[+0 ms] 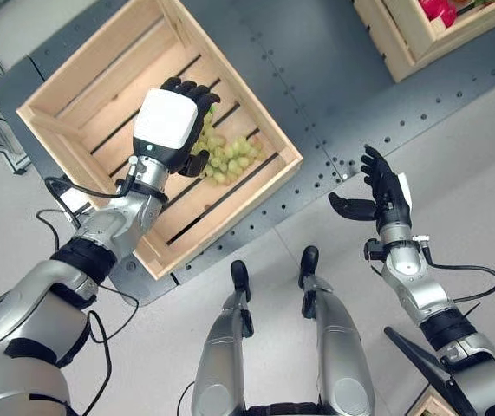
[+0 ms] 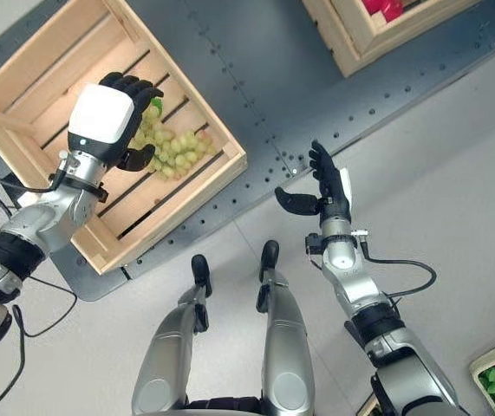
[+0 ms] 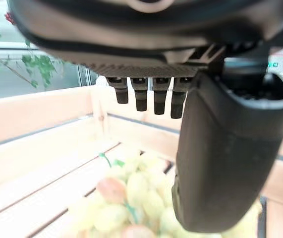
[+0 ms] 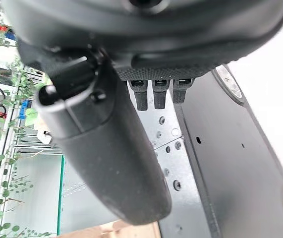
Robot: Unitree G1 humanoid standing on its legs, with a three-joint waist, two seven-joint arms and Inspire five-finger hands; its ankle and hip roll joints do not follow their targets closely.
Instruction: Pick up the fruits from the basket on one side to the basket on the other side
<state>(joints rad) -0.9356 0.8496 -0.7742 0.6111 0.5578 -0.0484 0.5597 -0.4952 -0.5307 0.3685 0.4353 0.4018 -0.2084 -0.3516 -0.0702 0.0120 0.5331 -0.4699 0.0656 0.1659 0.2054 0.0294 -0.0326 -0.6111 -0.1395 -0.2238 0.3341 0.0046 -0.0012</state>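
Because the bunch of green grapes is a loose cluster of soft berries on thin stems, it will likely feel light but floppy, easy to bruise and prone to shedding berries if squeezed; the safest hold looks to be a gentle cupping around the body of the bunch or a pinch near the stem end, which shows as a small green stalk in the left wrist view. The bunch lies on the slatted floor of the wooden crate at the upper left of the frame, toward the crate's right corner. The left hand hovers just over the grapes, its fingers hanging relaxed and spread apart from the thumb, closed on nothing; whether it touches the fruit I cannot tell. Nothing else is visible in this crate. A second wooden crate at the upper right corner of the frame holds red fruit. Both crates rest on a dark grey perforated platform. The right hand, at mid right of the frame, is held open and empty above the platform's edge, well apart from both crates.
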